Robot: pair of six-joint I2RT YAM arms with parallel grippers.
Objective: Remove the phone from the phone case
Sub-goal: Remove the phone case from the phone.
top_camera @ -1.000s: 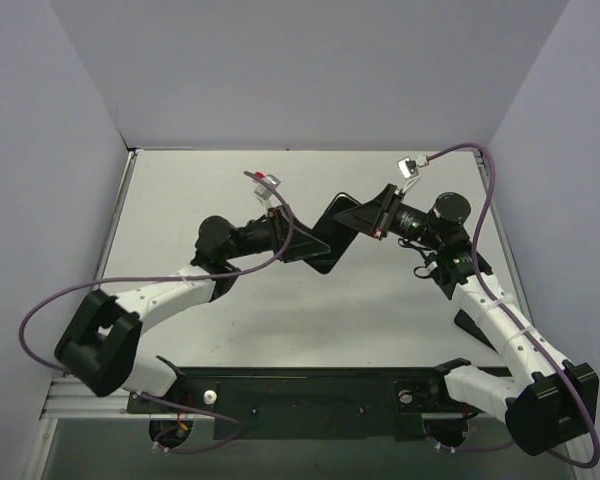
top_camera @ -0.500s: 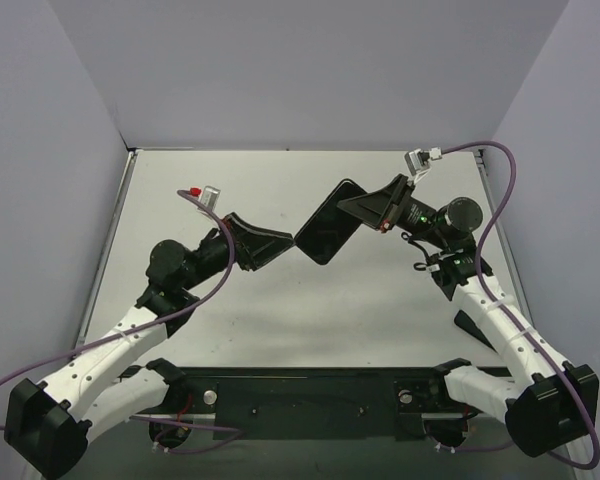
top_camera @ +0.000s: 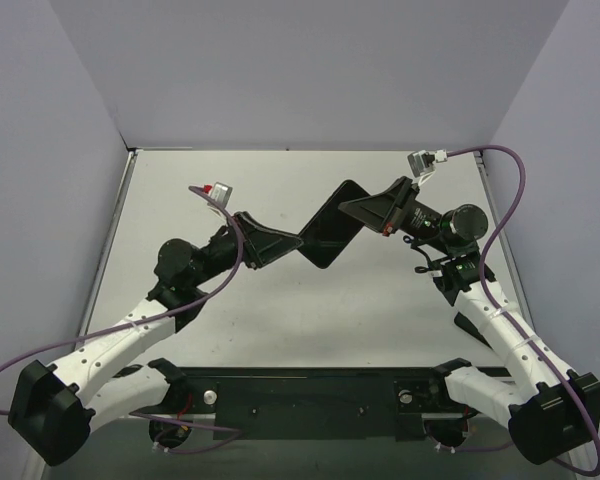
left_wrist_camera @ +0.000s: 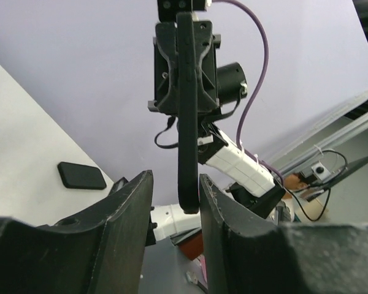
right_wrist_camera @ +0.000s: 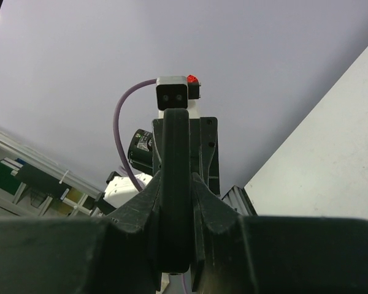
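While the right pincer (top_camera: pixel 347 208) clamps the phone case (top_camera: pixel 325 243), the left pincer (top_camera: pixel 297 241) straddles its edge, unclosed.

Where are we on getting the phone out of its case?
Done: cased phone lifted off the table, right claw shut on its edge. In hand: left claw open, straddling the other end. Left: separation; phone and case look like one slab.

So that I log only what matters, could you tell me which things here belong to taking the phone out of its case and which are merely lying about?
In the job: cased phone, right gripper clamped on it, left gripper open around its end.
Lying about: small black slab.
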